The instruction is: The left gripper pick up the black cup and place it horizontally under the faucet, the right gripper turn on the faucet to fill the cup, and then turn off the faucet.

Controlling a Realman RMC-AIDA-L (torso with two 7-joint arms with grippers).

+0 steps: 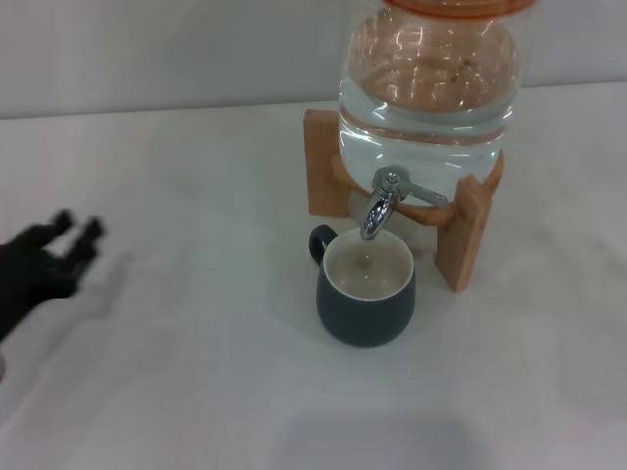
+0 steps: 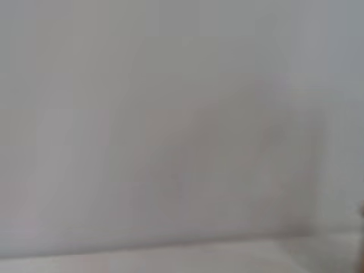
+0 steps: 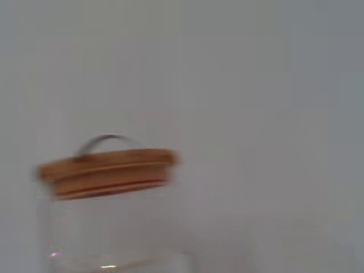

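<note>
The black cup [image 1: 365,289] stands upright on the white table, directly below the spout of the chrome faucet [image 1: 382,203]. Its cream inside shows and its small handle points to the back left. The faucet sits on a clear water jar [image 1: 426,88] in a wooden stand [image 1: 462,235]. My left gripper [image 1: 76,235] is at the far left edge, well apart from the cup, its black fingers spread and empty. My right gripper is out of view in every view. The right wrist view shows only the jar's wooden lid [image 3: 105,170] and clear top.
The white table [image 1: 196,372] stretches around the cup and stand, with a pale wall behind. The left wrist view shows only blank wall and a strip of table.
</note>
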